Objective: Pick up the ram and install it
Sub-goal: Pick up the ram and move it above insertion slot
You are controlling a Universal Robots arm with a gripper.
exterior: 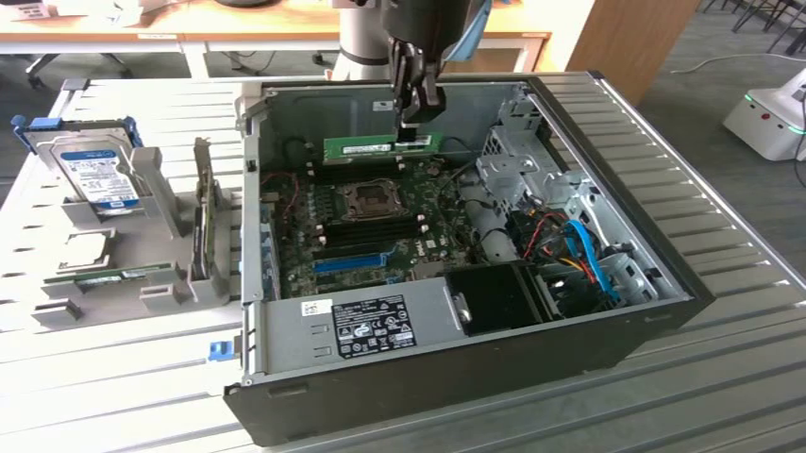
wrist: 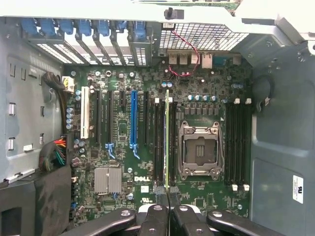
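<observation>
Hanging over the green motherboard inside the open dark metal computer case, the long, thin green circuit-board ram is seen in the exterior view pinched near one end by the black gripper, its jaws almost together, so the free end could be tipped and seated crooked. In the wrist view the ram is lined edge-on along the narrow black memory slots beside the silver processor socket; pressed slightly off a slot, its contacts could be damaged.
</observation>
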